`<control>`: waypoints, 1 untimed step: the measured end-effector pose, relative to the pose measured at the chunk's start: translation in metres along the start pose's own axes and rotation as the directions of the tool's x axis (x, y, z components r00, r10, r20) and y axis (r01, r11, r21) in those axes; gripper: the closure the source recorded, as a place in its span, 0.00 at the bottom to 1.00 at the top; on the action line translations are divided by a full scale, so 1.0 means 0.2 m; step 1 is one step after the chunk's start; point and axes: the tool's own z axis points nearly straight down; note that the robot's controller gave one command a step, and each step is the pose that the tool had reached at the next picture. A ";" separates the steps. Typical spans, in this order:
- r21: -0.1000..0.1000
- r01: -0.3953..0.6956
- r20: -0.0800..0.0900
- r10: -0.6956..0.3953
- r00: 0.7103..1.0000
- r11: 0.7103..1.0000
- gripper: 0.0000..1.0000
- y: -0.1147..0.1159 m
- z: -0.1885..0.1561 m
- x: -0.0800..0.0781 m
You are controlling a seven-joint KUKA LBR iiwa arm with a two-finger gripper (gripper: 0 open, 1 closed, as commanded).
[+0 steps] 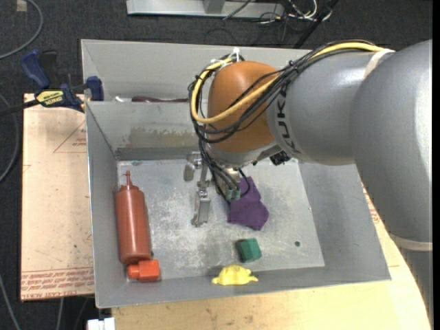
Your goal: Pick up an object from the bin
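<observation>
My gripper point(216, 199) hangs below the orange cover, low over the middle of the bin floor. It is open: one metal finger point(201, 208) reaches down to the floor, and the other stands at the upper left edge of a crumpled purple thing point(247, 207). That purple thing lies just right of the gripper and touches the right finger. Bare floor shows between the two fingers. A small green block point(248, 249) rests in front of the purple thing.
A long red-brown bottle point(132, 222) lies along the left wall, nozzle pointing to the back. An orange block point(144, 271) sits at its near end. A small yellow thing point(234, 276) lies by the front wall. The arm covers the bin's right side.
</observation>
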 end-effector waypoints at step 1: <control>-0.001 -0.002 0.007 0.002 1.000 1.000 0.00 0.00 -0.02 -0.01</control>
